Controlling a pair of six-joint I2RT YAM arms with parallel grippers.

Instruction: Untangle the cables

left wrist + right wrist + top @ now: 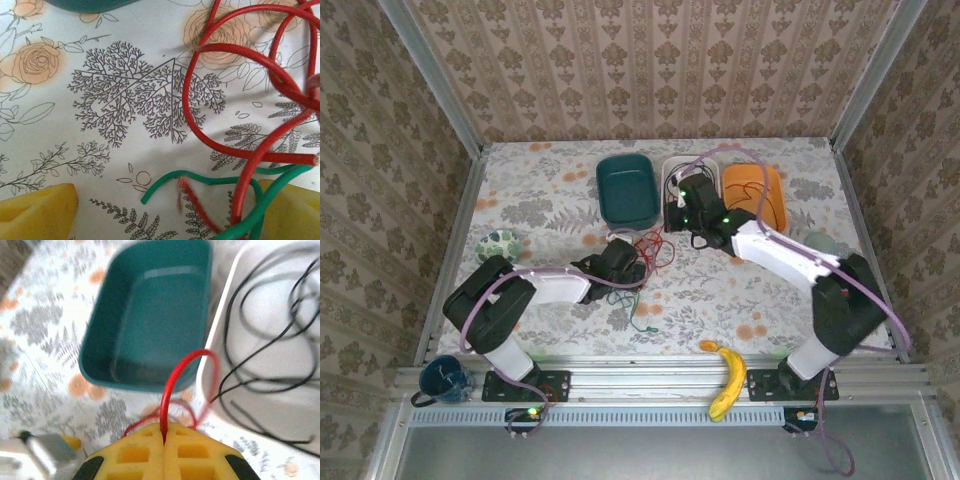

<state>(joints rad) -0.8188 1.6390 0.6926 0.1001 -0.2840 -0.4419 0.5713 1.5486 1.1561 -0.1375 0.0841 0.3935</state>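
A red cable lies in loose loops on the flowered tablecloth, crossing a green cable. My left gripper hangs open over them, with its yellow fingers wide apart and the green cable's end between them. From above, the left gripper sits at the tangle in the middle of the table. My right gripper is shut on the red cable, which arches up from its pads. It hovers near the bins as the right gripper. A black cable lies coiled in the white bin.
A teal bin, the white bin and an orange bin stand in a row at the back. A patterned bowl sits at the left. A banana and a blue mug rest on the near rail.
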